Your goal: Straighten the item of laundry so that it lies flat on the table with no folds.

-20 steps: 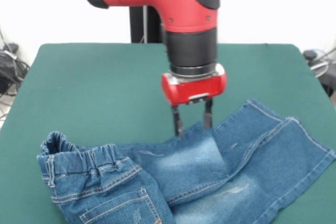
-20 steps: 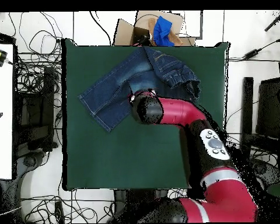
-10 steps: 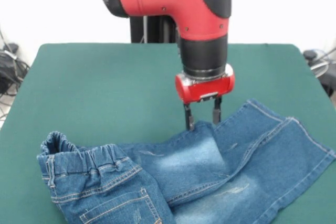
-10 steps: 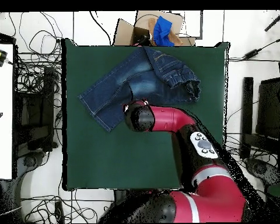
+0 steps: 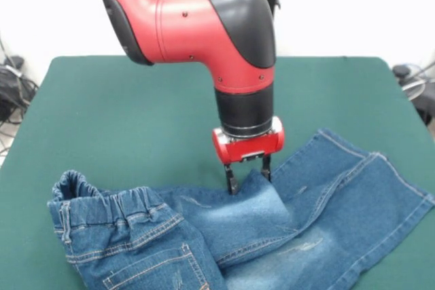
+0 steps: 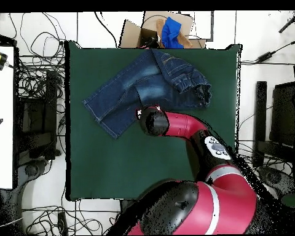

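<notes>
Counter [image 5: 122,113]: green felt cloth covers my whole work surface; it is far wider than the jeans.

Arm [image 5: 204,25]: my red and black arm comes down over the middle of the counter, wrist pointing straight down. In the overhead view it sweeps in from the base and ends just beside the middle of a jeans leg.

Jeans [image 5: 319,202]: small blue denim pair with faded whitish patches, lying on the near side of the counter in the front view. The elastic waistband end sits bunched and standing up at the left, with orange stitching on a back pocket below it. The legs run off to the right, one lying partly over the other, with a raised fold where they meet. Not flat.

Box [image 6: 159,31]: a cardboard box stands off the counter's far edge in the overhead view, with blue cloth and something orange-brown in it; I cannot tell more.

Tool [image 5: 247,176]: my two dark fingers are spread fully open, and a raised ridge of denim stands between them at the upper edge of the jeans. The tips touch the fabric; I read this as not yet pinching the fold.
</notes>
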`<control>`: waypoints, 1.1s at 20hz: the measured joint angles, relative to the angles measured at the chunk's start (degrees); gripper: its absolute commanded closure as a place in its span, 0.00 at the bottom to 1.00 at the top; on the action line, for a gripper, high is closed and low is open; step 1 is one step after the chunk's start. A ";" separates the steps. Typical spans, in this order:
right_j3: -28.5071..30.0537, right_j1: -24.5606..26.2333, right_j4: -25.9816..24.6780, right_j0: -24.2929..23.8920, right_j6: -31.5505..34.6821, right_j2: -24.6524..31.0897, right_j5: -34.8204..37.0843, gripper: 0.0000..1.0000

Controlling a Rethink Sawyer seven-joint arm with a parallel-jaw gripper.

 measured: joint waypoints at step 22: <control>-0.60 0.04 -0.01 -0.06 0.00 -0.55 -0.51 1.00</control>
